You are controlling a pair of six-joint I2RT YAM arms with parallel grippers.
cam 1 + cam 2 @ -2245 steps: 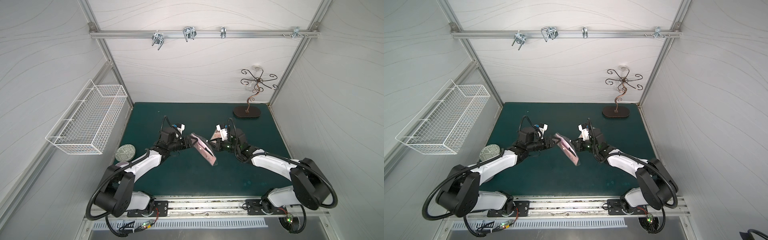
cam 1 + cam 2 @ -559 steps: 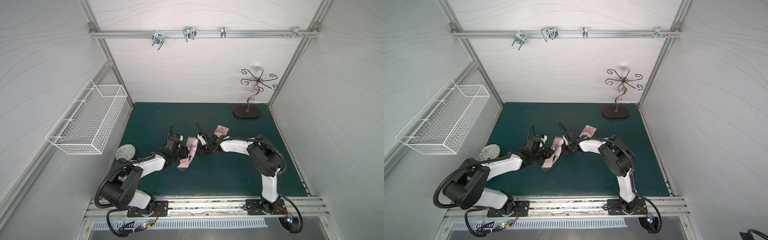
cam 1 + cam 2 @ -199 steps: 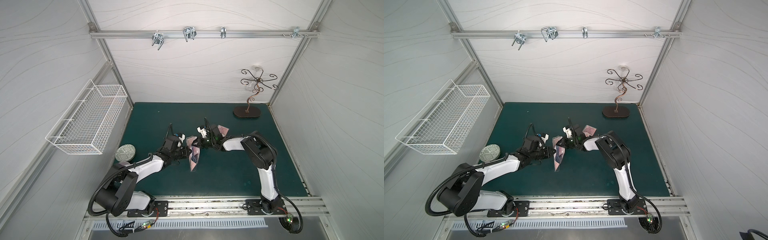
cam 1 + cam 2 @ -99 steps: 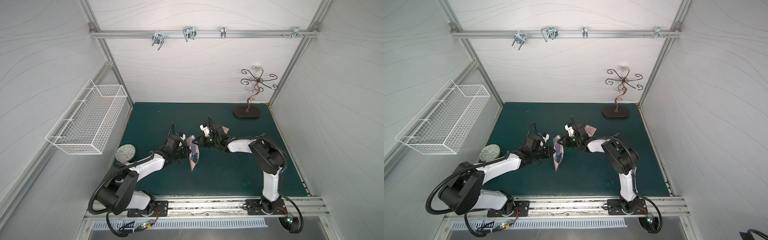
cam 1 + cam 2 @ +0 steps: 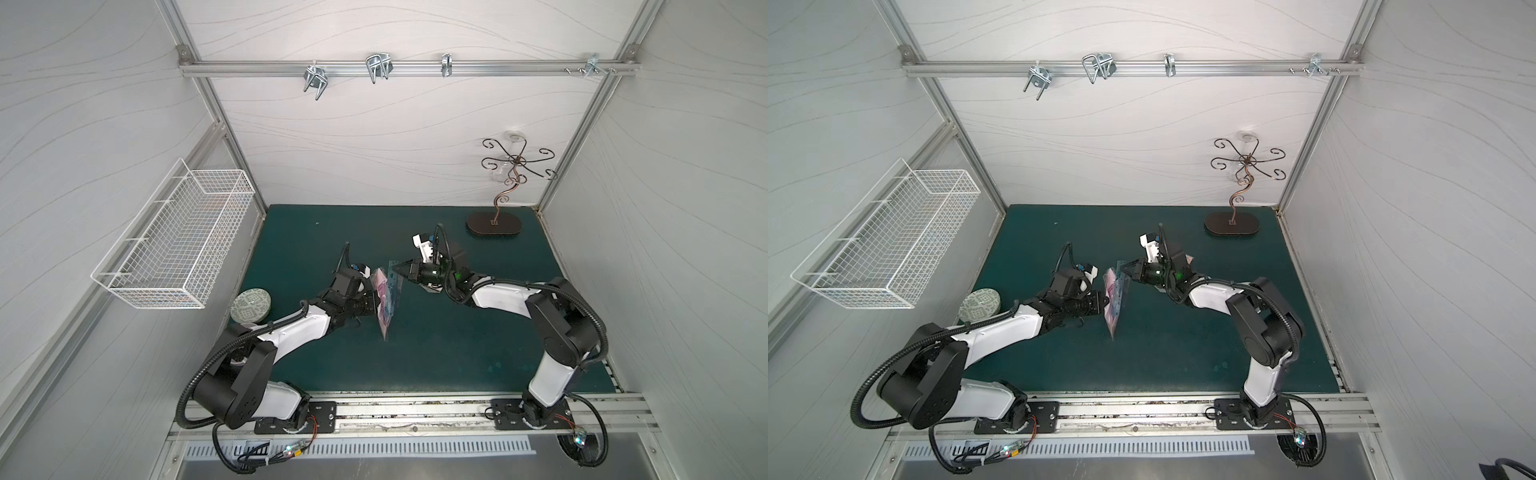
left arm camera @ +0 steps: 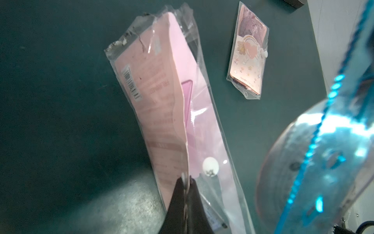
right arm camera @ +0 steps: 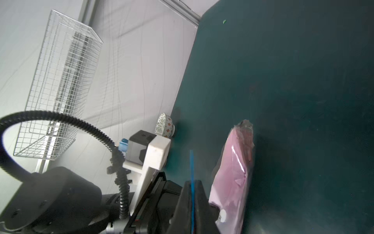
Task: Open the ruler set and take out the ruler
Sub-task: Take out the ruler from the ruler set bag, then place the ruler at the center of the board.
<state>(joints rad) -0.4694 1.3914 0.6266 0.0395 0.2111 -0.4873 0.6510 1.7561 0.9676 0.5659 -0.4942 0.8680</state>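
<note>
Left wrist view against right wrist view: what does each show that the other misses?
Only the left wrist view: a second pink packet lying flat on the green mat, the barcode on the ruler set, the left hand shut on that set. Only the right wrist view: the wire basket, the patterned bowl, the right hand shut on the blue ruler. Both: the ruler set, the blue ruler, the green mat.

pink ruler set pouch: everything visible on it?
The ruler set pouch is a clear plastic sleeve over a pink card: barcode on one face, white snap button near the gripped end, far end crumpled. It hangs tilted over the mat, edge-on in both top views. The left gripper is shut on its snap end; no other contact is clear.
</note>
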